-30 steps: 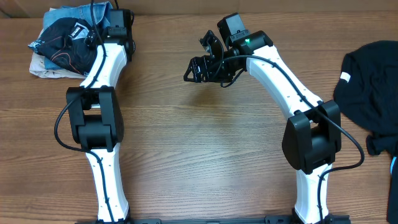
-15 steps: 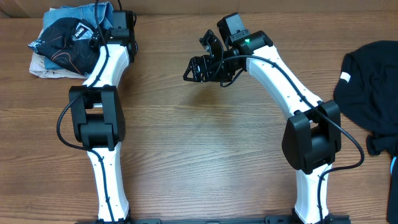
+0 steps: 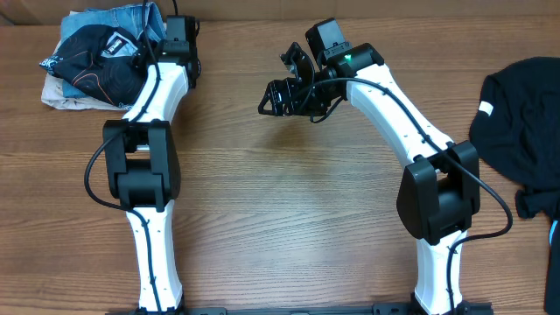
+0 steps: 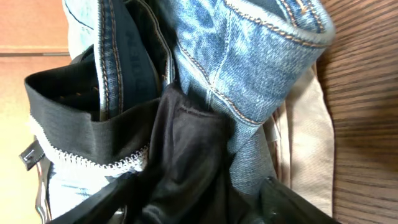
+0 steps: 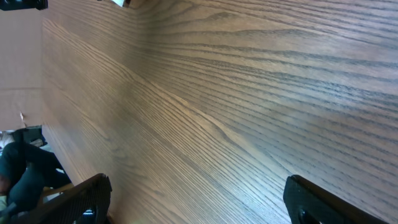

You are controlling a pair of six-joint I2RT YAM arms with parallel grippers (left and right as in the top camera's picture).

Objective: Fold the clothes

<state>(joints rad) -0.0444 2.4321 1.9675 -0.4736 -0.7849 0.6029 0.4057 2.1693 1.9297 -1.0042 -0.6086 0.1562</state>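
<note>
Two sets: left fingers (image 4: 109, 200) straddle black fold (image 4: 186, 149) in clothes pile (image 4: 249, 62), grip unclear; right fingers (image 5: 320, 200) wide over table (image 5: 249, 93).

Smooth jersey (image 3: 96, 66) cloth, rough denim (image 4: 249, 56), matt grained wooden table (image 3: 289, 219).

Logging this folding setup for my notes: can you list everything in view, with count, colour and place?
jersey: one, black with orange lines and small logos, far left, topmost of three heaped items
jeans: one, blue denim, heaped behind the jersey
beige cloth: one, beige, under both
black garment: one, black with a white tag, right edge, partly out of frame
table: one, brown wood, under everything
left arm: one, white and black, reaching to the jersey and jeans
right arm: one, white and black, reaching over mid-table
left gripper: one, black, down among the jeans, dark cloth between its jaws, grip unclear
right gripper: one, black, open, above bare wood
</note>
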